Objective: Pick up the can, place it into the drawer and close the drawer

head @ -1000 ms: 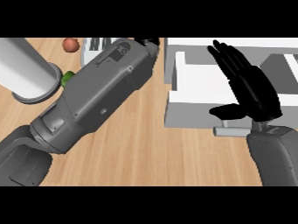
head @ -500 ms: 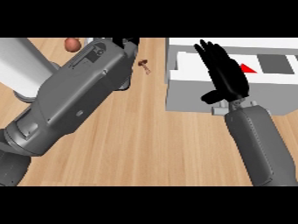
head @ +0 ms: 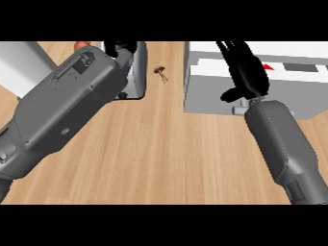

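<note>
Drawer (head: 216,81) count: one, right hand (head: 243,72) over it, fingers (head: 232,52) straight.

The right forearm (head: 287,144) rises from the lower edge, slanting up and left, its black robot hand (head: 245,74) stretched forward with fingers straight and thumb out to the left. The left forearm (head: 53,120) slants up and right; its robot hand (head: 124,48) is mostly hidden behind the wrist.
</note>
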